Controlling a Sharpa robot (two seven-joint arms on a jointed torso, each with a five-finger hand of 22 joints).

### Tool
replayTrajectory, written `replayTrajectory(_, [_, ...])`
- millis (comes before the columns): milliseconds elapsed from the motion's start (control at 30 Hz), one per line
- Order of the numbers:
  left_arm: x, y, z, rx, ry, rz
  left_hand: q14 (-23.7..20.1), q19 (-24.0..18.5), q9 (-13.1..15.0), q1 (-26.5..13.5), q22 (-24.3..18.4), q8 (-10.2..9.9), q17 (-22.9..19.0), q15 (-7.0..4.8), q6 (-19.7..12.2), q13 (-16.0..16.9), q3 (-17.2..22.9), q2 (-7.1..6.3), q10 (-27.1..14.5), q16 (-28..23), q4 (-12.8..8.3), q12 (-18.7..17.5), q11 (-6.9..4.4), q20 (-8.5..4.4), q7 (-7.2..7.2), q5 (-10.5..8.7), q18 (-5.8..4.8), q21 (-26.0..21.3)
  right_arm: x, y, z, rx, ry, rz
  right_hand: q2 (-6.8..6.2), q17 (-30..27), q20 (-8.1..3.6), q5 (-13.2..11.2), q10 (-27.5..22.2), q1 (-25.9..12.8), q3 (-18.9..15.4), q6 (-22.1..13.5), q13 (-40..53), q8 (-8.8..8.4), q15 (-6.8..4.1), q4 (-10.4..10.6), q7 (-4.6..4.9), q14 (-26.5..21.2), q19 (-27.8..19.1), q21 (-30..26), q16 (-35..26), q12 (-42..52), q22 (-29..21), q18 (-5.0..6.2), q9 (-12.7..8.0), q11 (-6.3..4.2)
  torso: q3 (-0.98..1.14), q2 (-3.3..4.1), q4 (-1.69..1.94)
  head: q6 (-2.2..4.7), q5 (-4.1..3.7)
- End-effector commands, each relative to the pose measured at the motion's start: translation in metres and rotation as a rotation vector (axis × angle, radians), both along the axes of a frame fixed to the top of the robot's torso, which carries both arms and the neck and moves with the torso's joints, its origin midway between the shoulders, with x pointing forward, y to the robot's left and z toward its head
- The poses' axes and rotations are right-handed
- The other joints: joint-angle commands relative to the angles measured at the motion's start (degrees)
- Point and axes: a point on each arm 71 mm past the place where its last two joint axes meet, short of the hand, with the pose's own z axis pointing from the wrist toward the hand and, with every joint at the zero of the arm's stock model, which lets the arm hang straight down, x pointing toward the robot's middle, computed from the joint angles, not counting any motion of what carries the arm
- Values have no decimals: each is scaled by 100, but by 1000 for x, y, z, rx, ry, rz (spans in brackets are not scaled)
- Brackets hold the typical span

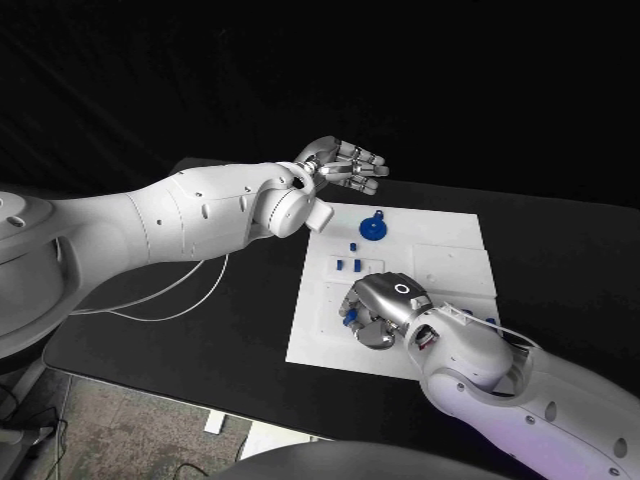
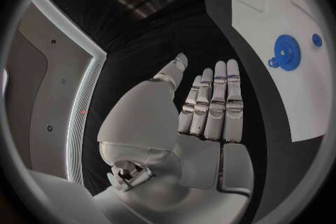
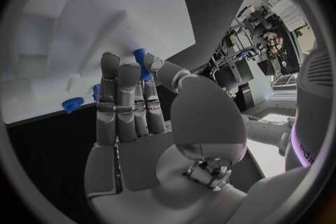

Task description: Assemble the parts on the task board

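The desk (image 1: 580,250) is black, with a white task board (image 1: 407,262) in the middle of the picture. The right robot hand (image 1: 378,312) is held well above the board and pinches a small blue part (image 3: 142,61) at its fingertips. A loose pinch could drop it. The left robot hand (image 1: 342,165) waits at the top, fingers straight, holding nothing. A blue gear (image 1: 374,230) lies near it.

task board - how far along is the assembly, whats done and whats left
Early to midway, at a guess. Done: a blue gear seems seated on the task board. In hand: the right hand is well above the board's near end and pinches a small blue part. Left: several small blue pieces remain on the board. The left hand hangs open beyond the board, holding nothing.
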Motion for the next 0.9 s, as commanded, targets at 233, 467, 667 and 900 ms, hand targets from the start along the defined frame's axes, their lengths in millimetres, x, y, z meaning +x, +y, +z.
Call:
replayTrajectory(233, [0,-3,1,-8,-1,-15,2,-26,-2,12,-8,10,8,10,13,6,-27,45,9,25,-10,-15,11,11,-2,-22,-75,19,-1,0,-6,-4,65,2,23,-21,78,75,-134,-134,-305,-216,-13,27,46,84,68,-7,-12,-65,28,17,60,97,-9,-71,7,4,-4,-20,12])
replayTrajectory(467, [0,-2,1,-6,3,-20,-9,-29,-1,23,-20,10,5,14,13,5,-21,57,-6,14,-22,-16,15,12,-1,57,-72,14,0,-1,-7,15,82,-2,-119,-43,169,197,-742,-289,-668,-444,-24,20,157,242,110,0,111,-275,65,15,-110,116,-23,102,11,-2,-12,-32,13])
replayTrajectory(667, [0,-1,0,-4,4,-19,-14,-32,-4,-1,-20,7,3,19,-26,5,-28,43,-14,11,-13,-16,19,17,4,43,-74,13,0,-1,-6,32,82,-6,-197,-87,252,271,-1066,-178,-892,-628,-25,20,223,298,169,-19,236,-470,114,14,-265,202,-28,194,14,2,-8,-3,18])
replayTrajectory(900, [1,0,0,-2,6,-17,-16,-33,-3,-5,-23,9,4,22,-47,6,-40,39,-22,11,-11,-15,21,21,5,3,-72,11,1,-4,-6,48,80,-23,-230,-143,296,356,-1194,-129,-953,-778,-26,19,252,333,200,-40,291,-579,157,15,-274,255,-35,230,6,-4,0,10,4])
